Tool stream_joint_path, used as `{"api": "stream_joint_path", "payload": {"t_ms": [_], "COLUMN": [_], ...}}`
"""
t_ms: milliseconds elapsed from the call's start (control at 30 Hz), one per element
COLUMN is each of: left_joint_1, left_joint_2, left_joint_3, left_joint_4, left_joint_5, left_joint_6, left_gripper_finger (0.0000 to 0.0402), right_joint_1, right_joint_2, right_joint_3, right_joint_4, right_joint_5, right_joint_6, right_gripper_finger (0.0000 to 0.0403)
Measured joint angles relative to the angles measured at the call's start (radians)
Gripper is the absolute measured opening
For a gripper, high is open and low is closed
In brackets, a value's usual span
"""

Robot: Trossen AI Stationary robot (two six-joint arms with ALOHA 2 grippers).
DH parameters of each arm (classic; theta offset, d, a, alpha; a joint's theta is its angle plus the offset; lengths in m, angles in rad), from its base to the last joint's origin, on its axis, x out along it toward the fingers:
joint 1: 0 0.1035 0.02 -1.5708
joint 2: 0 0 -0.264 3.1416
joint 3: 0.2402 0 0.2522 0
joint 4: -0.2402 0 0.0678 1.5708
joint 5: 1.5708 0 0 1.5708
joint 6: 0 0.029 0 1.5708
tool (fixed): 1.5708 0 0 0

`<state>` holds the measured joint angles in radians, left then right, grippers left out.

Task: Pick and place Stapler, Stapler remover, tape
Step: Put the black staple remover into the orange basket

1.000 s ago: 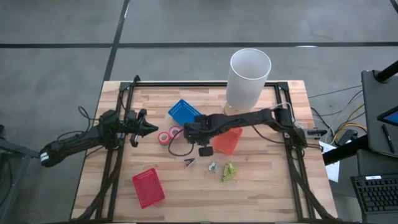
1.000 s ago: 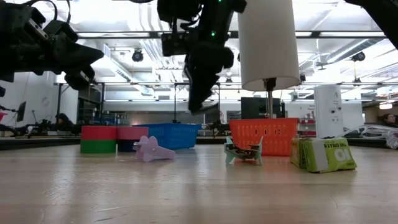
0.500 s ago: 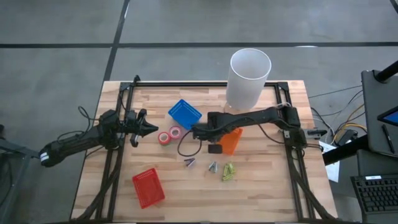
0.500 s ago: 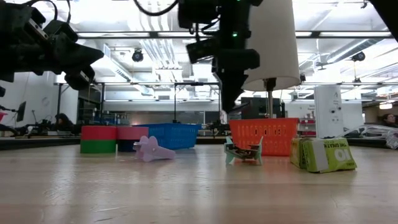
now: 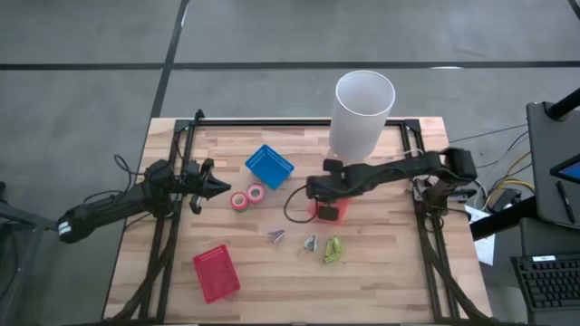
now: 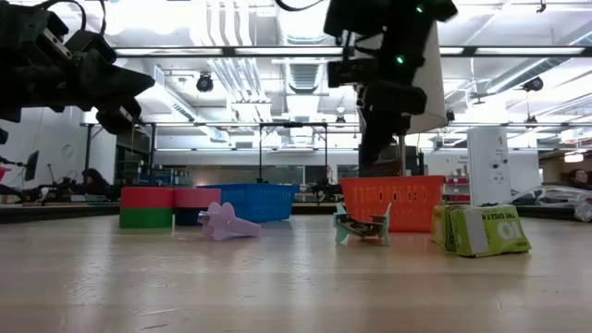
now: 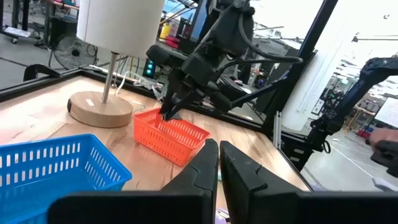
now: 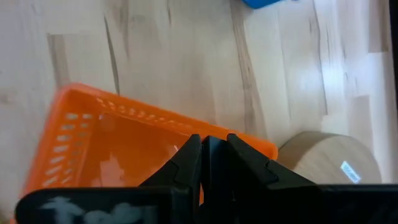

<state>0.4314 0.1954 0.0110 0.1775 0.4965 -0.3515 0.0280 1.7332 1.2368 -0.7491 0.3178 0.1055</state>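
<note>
My right gripper (image 5: 323, 201) points steeply down over the orange basket (image 8: 124, 155), shut on a small dark thing (image 8: 214, 163) that I cannot make out. In the low view its fingertips (image 6: 372, 165) hang just above the basket's rim (image 6: 391, 181). Two tape rolls, red (image 5: 240, 200) and pink (image 5: 256, 193), lie flat on the table beside the blue basket (image 5: 269, 165). A purple stapler remover (image 6: 227, 223) lies in front of them. My left gripper (image 5: 217, 188) waits shut and level at the table's left, clear of everything. My right gripper pinches the small dark thing (image 8: 214, 158) between its two fingers, coming steeply from above. The fingers hide most of it, so which part they have cannot be told. It is lifted clear, over the orange basket (image 7: 169, 135).
A lamp with a white shade (image 5: 364, 113) and a round wooden base (image 8: 329, 165) stands just behind the orange basket. A red basket (image 5: 216, 272) sits near the front left. A small grey-green piece (image 6: 361, 227) and a green box (image 6: 481, 229) lie in front of the orange basket.
My right gripper has travelled toward the table's right edge, from beside the blue basket and tape rolls to above the orange basket, rolling a little on the way and staying shut on the dark thing.
</note>
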Motion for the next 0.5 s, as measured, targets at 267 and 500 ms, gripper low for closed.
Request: {"api": "stream_joint_path", "payload": {"t_ms": [267,500], "left_joint_1": [0.0,0.0], "left_joint_2": [0.001,0.003], "left_joint_3": [0.0,0.0], "left_joint_4": [0.001,0.002], "left_joint_5": [0.0,0.0], "left_joint_6": [0.0,0.0], "left_gripper_finger": [0.0021,0.0018], "right_joint_1": [-0.054,-0.076], "right_joint_2": [-0.033,-0.023], "right_joint_3": [-0.162,-0.208], "right_joint_4": [0.134,0.175], "right_joint_5": [0.0,0.0], "right_joint_6": [0.0,-0.012], "right_gripper_finger": [0.0059,0.0059]}}
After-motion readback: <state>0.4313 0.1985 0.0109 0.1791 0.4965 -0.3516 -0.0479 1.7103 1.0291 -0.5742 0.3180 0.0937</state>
